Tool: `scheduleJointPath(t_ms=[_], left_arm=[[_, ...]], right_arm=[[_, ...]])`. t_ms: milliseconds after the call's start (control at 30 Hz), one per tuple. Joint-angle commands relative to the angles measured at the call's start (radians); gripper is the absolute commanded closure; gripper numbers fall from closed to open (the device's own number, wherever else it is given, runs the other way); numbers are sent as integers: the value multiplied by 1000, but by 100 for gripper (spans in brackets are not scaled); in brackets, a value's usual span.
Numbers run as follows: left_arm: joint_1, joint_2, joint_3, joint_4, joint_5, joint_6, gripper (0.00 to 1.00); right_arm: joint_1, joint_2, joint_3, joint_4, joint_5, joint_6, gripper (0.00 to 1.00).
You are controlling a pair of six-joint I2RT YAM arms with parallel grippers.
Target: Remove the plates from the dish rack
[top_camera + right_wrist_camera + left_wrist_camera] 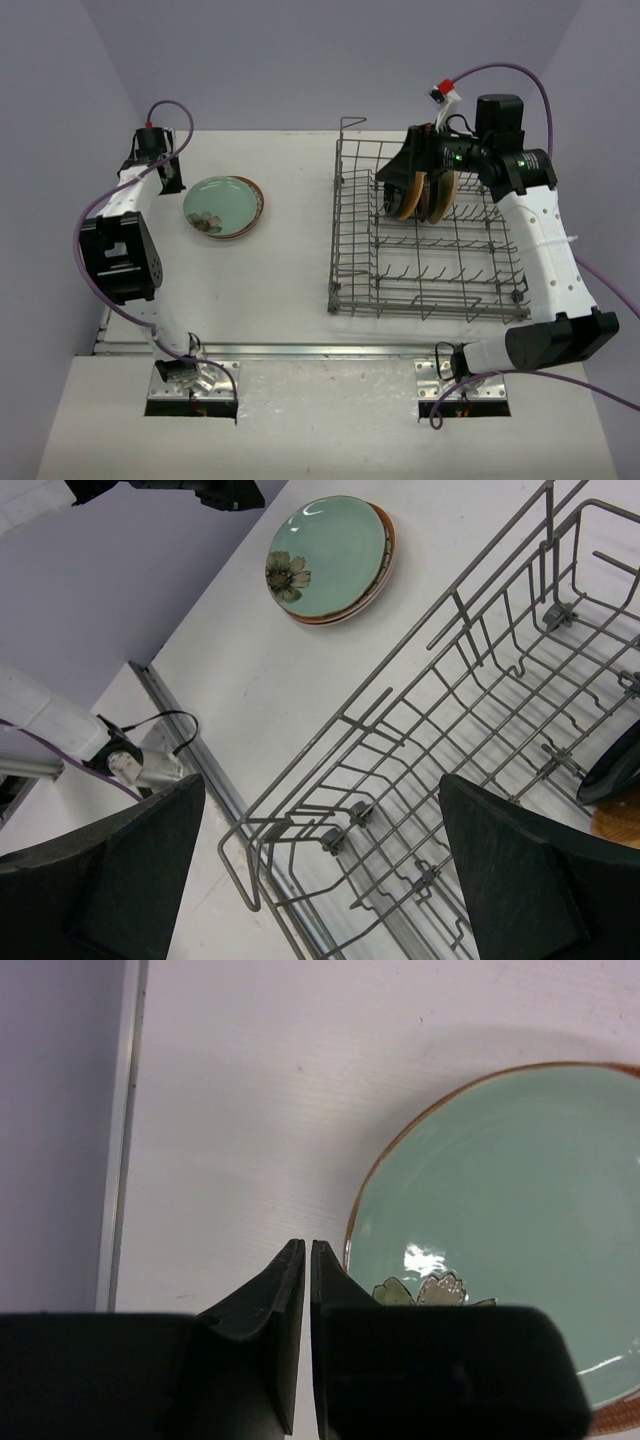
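Observation:
The grey wire dish rack (pixel 400 270) stands on the right of the table. A tan-orange plate (pixel 404 203) and a black plate (pixel 430 200) stand on edge in its far rows. My right gripper (pixel 400 180) hovers open and empty over them. In the right wrist view it (pixel 320 780) spreads wide above the rack (pixel 450 720), with the black plate (pixel 615 765) at the right edge. A pale green plate (pixel 220 203) tops a small stack on the left; a red-brown rim (pixel 620 1422) shows beneath. My left gripper (pixel 168 180) is shut and empty, just left of the stack (pixel 306 1248).
The rack has a raised wire loop (pixel 350 124) at its far left corner. A metal strip (pixel 300 350) runs along the table's near edge. Purple walls close in on the left and behind. The left arm's purple cable (pixel 100 200) loops near the table's left edge.

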State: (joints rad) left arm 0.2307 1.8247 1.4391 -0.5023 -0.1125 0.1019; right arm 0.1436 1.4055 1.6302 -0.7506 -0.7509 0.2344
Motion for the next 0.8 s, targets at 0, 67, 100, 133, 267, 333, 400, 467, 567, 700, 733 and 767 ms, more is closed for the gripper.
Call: scheduleJointPath(t_ms=[0,67,100,133,267,333,400,467,567,700,733,767], left_arm=[[30,7,16,35,-32,10,94],[32,31,13,27,-34,13,95],[32,44,12,22,-36,14,95],[31,55,13,19,-36,15,96],[29,89,14,12,-13,18,95],[27,99,12,6,26,24,88],[19,112,14,-6,42,30,78],[12,120,13,-18,53,32,75],[9,129,9,-20,78,23,72],[9,133,9,-20,102,16,66],[9,133,10,-20,105,15,62],[9,133,11,-19,107,14,58]], right_arm=[[4,-23,-6,17,4,-16,1],[4,-25,-6,17,8,-20,1],[4,-25,-4,16,10,-22,1],[4,-25,-2,15,10,-24,1],[4,-20,7,8,12,-28,1],[4,-17,11,8,13,-29,1],[4,-15,12,8,10,-26,1],[3,-11,16,7,10,-24,1],[3,-7,22,7,8,-20,1],[4,-5,26,1,10,-23,1],[4,-4,27,-1,12,-25,1],[4,-3,29,-3,14,-26,1]])
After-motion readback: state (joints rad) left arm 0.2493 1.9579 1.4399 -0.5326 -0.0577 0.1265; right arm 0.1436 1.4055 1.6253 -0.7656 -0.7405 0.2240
